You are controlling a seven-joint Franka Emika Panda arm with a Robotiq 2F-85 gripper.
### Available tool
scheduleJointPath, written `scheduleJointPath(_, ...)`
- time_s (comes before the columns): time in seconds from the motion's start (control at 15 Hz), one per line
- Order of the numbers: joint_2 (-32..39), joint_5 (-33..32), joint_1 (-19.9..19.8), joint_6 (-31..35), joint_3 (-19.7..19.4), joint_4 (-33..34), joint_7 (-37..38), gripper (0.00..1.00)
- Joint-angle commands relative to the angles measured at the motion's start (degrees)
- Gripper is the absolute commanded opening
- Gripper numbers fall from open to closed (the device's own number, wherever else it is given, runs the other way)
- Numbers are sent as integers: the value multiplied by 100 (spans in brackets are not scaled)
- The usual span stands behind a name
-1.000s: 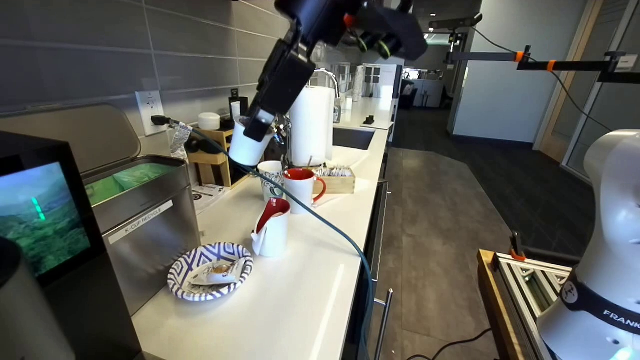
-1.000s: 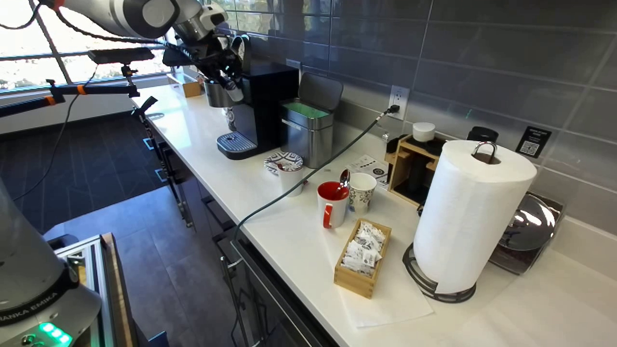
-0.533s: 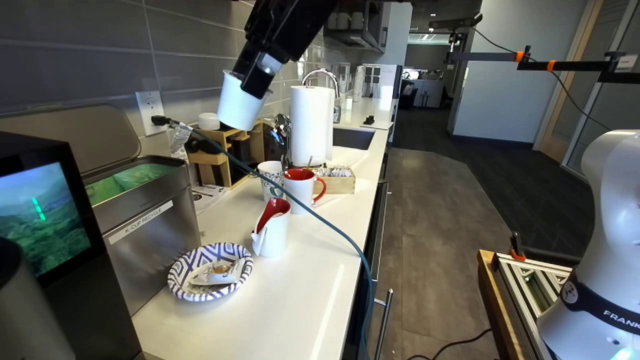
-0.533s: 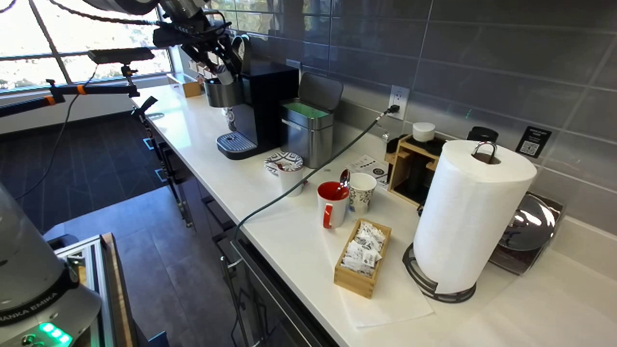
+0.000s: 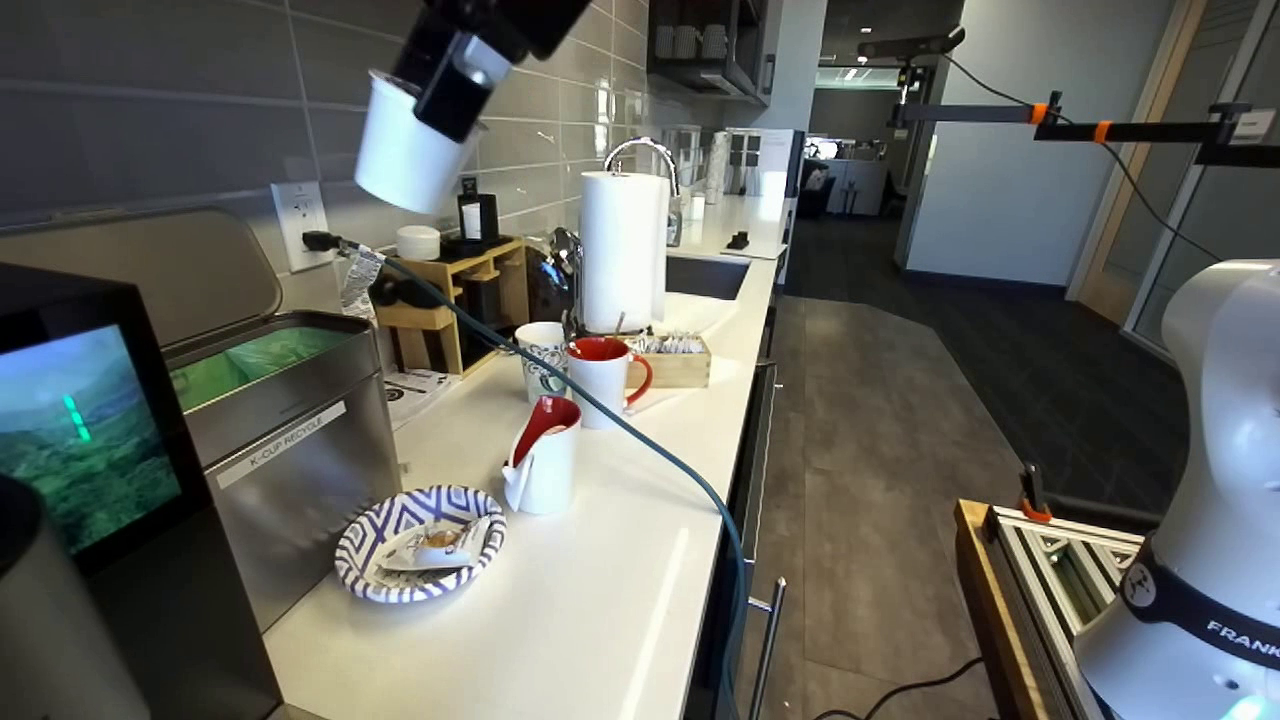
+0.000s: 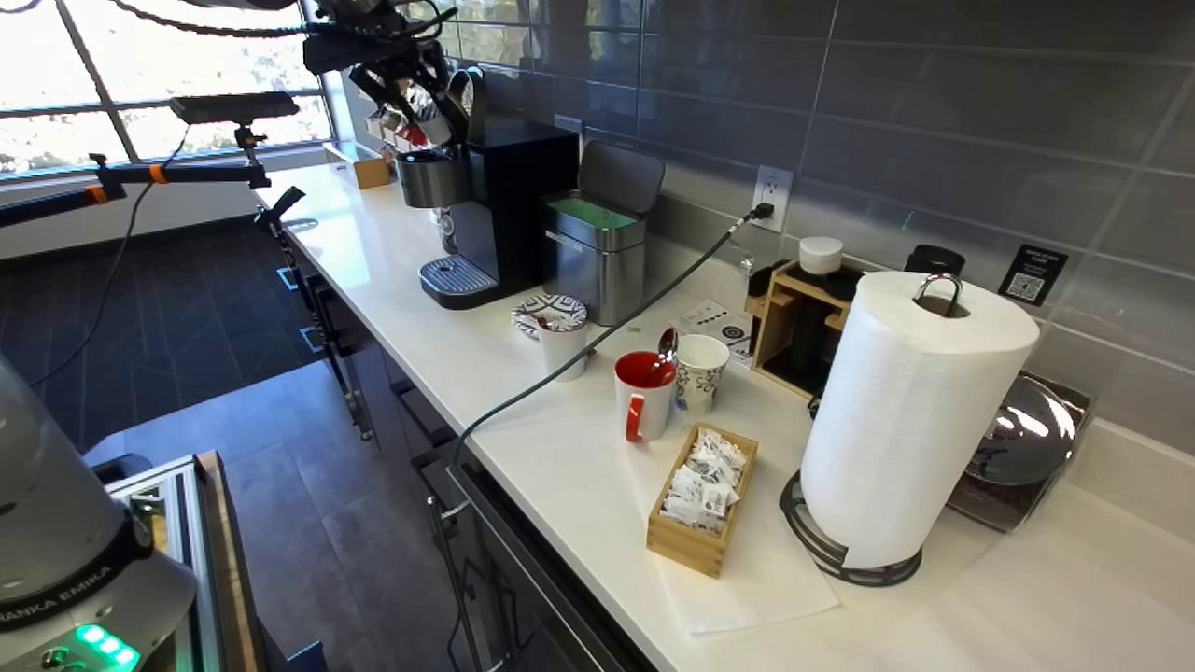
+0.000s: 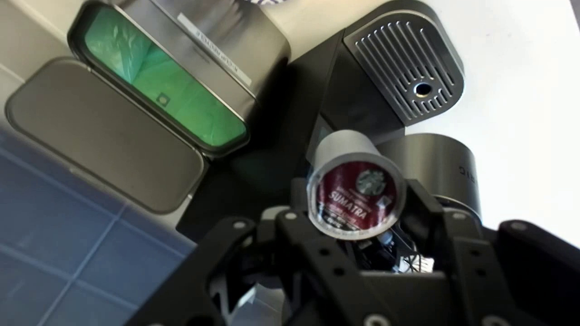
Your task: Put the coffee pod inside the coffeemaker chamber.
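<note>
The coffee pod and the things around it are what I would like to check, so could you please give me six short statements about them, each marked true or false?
1. The coffeemaker stands beside the steel bin. True.
2. The steel bin is closed. False: its lid stands open.
3. The gripper is holding the coffee pod. True.
4. The coffee pod is inside the coffeemaker. False: the gripper holds it in the air.
5. The wooden box contains small packets. True.
6. The paper towel roll lies on its side. False: the paper towel roll stands upright.
</note>
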Motion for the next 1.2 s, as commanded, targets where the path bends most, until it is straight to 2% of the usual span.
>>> scheduleJointPath(0.0, 695, 41, 235, -449, 127, 1090, -821, 29)
scheduleJointPath(0.4, 2034, 277, 317, -1567, 677, 2966, -1955, 29)
scheduleJointPath(0.67, 2773, 24, 272, -2317, 1041, 4018, -1982, 29)
scheduleJointPath(0.73, 2360, 88, 199, -1912, 1038, 3392, -1863, 54)
scheduleJointPath(0.8, 2496, 98, 325, -2000, 947, 3567, -1886, 54)
scheduleJointPath(1.0, 2695, 94, 321, -2058, 969, 3826, -1910, 54)
scheduleJointPath(1.07, 2626, 13, 342, -2154, 958, 3755, -1742, 29)
scheduleJointPath(1.13, 2516, -146, 383, -2342, 936, 3655, -1462, 29)
